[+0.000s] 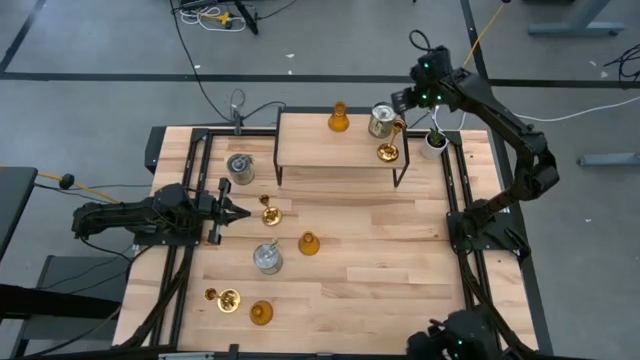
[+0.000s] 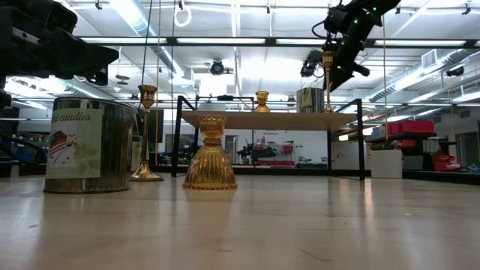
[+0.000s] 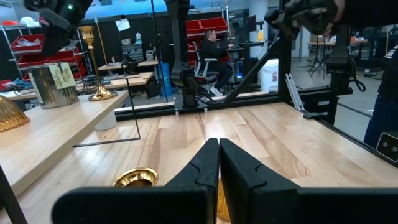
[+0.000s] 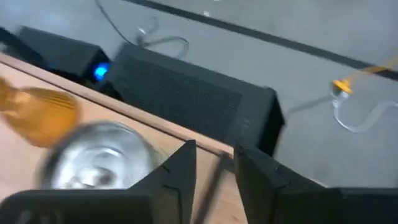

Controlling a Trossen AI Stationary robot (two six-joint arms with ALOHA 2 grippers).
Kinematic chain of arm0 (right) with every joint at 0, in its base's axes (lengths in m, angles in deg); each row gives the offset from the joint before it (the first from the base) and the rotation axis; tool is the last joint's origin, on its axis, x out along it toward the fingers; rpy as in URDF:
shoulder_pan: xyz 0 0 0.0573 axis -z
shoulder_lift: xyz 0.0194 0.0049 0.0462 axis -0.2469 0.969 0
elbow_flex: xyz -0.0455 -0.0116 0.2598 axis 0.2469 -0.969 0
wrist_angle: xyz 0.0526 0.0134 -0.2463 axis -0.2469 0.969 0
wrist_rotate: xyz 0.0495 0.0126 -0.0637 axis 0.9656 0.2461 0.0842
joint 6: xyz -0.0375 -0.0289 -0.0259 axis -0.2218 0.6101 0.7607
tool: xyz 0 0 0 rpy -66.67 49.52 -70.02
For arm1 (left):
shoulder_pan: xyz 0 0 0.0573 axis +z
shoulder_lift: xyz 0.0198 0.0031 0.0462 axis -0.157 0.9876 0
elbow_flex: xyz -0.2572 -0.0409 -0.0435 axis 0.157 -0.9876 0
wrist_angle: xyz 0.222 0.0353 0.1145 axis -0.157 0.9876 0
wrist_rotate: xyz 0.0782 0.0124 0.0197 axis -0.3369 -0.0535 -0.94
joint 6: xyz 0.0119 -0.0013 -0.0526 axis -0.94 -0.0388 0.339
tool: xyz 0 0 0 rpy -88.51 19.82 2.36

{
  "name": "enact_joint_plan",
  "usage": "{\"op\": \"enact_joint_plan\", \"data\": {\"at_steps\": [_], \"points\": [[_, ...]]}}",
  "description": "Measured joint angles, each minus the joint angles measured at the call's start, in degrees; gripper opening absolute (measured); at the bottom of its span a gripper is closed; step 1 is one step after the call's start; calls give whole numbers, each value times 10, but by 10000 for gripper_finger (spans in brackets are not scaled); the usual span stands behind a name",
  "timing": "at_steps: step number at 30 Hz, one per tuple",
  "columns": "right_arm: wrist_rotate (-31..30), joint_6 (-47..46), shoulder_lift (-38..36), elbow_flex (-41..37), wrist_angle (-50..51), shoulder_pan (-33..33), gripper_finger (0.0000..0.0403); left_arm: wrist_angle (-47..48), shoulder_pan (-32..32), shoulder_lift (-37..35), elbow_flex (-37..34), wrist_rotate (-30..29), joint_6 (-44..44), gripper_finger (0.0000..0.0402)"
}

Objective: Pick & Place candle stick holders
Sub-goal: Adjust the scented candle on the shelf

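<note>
A low shelf [image 1: 300, 155] stands at the table's far middle. On it are an amber holder [image 1: 338, 121], a silvery glass cylinder [image 1: 380, 122] and a brass holder [image 1: 389, 150]. My right gripper [image 1: 402, 118] is over the shelf's right end, not yet shut and clear of that brass holder [image 2: 328, 79]. My left gripper [image 1: 244, 211] is shut and empty at the table's left, level, its tips just short of a second brass holder [image 1: 269, 212] standing on the table. That holder's round top cup shows in the left wrist view [image 3: 135, 178]. My right gripper has nothing between its two fingers. The fingers come slanting down from above and from the right. The holder stands upright with its round base [image 2: 328, 110] on the shelf.
On the table are a silvery cylinder [image 1: 240, 167] at the far left, another [image 1: 267, 258] and an amber holder [image 1: 309, 243] at the middle, and a brass holder [image 1: 226, 298] and an amber one [image 1: 261, 313] near the front. A white pot with a plant [image 1: 433, 141] stands right of the shelf.
</note>
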Motion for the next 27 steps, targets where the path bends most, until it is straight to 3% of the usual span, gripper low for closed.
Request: {"op": "enact_joint_plan", "data": {"at_steps": [9, 13, 27], "points": [[-2, 4, 2, -40, -4, 13, 8, 0, 0, 0, 0, 0, 0, 18], [7, 8, 2, -70, -32, 22, 8, 0, 0, 0, 0, 0, 0, 18], [201, -6, 3, -157, -152, 39, 1, 0, 0, 0, 0, 0, 0, 18]]}}
